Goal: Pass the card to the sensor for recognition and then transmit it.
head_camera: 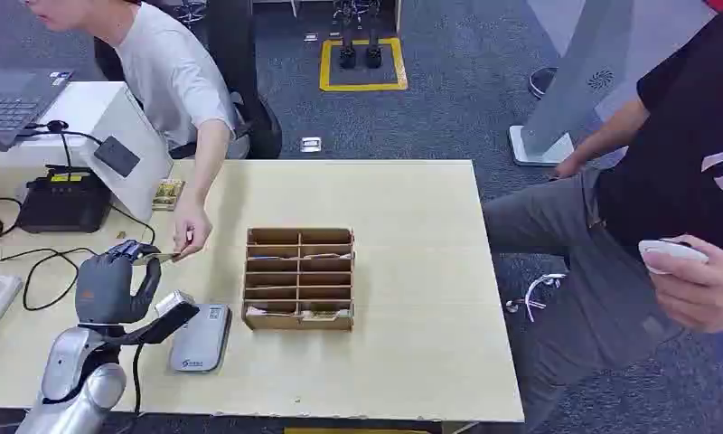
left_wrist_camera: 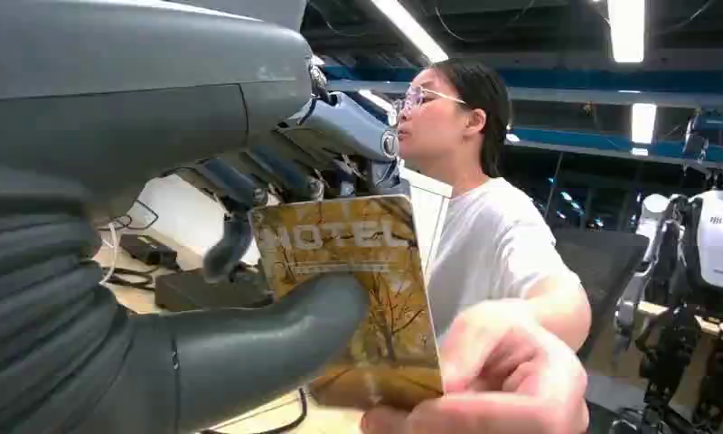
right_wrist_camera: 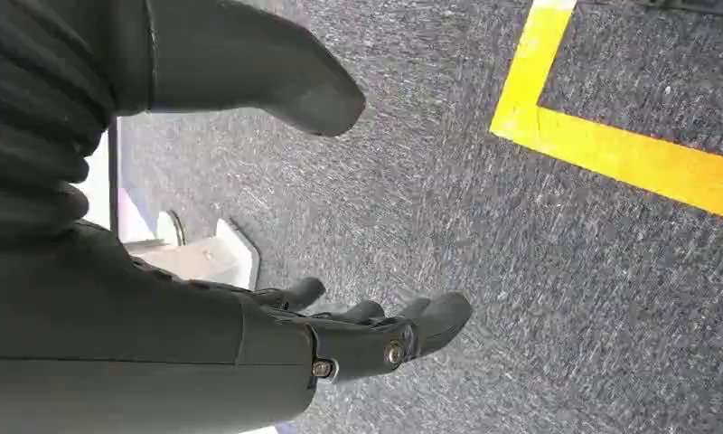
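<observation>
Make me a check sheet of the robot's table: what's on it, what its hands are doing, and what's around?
Surface: pale wooden table.
Job's things: yellow card marked MOTEL, pinched in the left hand; a person's hand holds its other end. Grey sensor lies flat beside the wooden rack.
Clutter: laptop, black box, more cards near the white stand.
Hands: left holds the card; right hand hangs over the floor, fingers apart, holding nothing.
Cables: black ones trail along the table's left side.
Surroundings: two people, grey carpet, yellow floor marking.
</observation>
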Motion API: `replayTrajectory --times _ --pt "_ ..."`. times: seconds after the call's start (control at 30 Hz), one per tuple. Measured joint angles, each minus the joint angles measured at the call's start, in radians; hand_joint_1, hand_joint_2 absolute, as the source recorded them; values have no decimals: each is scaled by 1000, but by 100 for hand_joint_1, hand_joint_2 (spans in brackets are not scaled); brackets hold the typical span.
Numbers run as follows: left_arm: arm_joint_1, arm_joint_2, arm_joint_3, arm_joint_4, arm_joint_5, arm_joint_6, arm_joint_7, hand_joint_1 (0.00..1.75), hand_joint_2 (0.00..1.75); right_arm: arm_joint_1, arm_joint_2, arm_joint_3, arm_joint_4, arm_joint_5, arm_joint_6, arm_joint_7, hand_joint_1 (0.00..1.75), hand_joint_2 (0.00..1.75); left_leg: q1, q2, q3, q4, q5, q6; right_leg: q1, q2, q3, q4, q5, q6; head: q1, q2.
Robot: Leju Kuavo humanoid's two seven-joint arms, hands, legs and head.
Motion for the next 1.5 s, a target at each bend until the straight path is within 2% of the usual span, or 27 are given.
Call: replayTrajectory --times 0.67,0.73,0.8,0.83,0.87,0.97,1.0,1.07,1.1,1.5 --pt "0 0 0 0 11 0 -5 175 175 0 0 0 0 0 0 0 0 175 0 0 0 0 0 0 0 0 0 0 0 0 0 0" --pt "0 0 0 0 47 -2 -34 175 175 0 0 0 0 0 0 0 0 175 0 0 0 0 0 0 0 0 0 0 0 0 0 0" --pt "9 0 0 -12 155 -17 -120 175 175 0 0 0 0 2 0 -6 0 175 0 0 0 0 0 0 0 0 0 0 0 0 0 0" --pt "15 -2 0 -25 218 -46 -157 175 175 0 0 0 0 3 0 -8 0 175 0 0 0 0 0 0 0 0 0 0 0 0 0 0" --pt "19 -4 0 -34 269 -82 -167 175 175 0 0 0 0 3 0 -8 0 175 0 0 0 0 0 0 0 0 0 0 0 0 0 0" --pt "27 -16 0 -65 474 -318 -122 175 175 0 0 0 0 -2 -8 -8 0 175 0 0 0 0 0 0 0 0 0 0 0 0 0 0" --pt "28 -20 0 -72 521 -382 -97 175 175 0 0 0 0 -3 -10 -7 0 175 0 0 0 0 0 0 0 0 0 0 0 0 0 0" --pt "31 -23 0 -82 572 -528 20 175 175 0 0 0 0 -3 -14 2 0 175 0 0 0 0 0 0 0 0 0 0 0 0 0 0" --pt "36 -21 0 -82 578 -568 64 175 175 0 0 0 0 -1 -14 3 0 175 0 1 0 0 0 0 0 1 0 0 0 0 0 0" --pt "60 -13 0 -82 587 -588 72 175 175 0 0 0 0 2 -15 13 0 175 0 0 0 0 0 0 0 1 0 0 0 0 0 0"
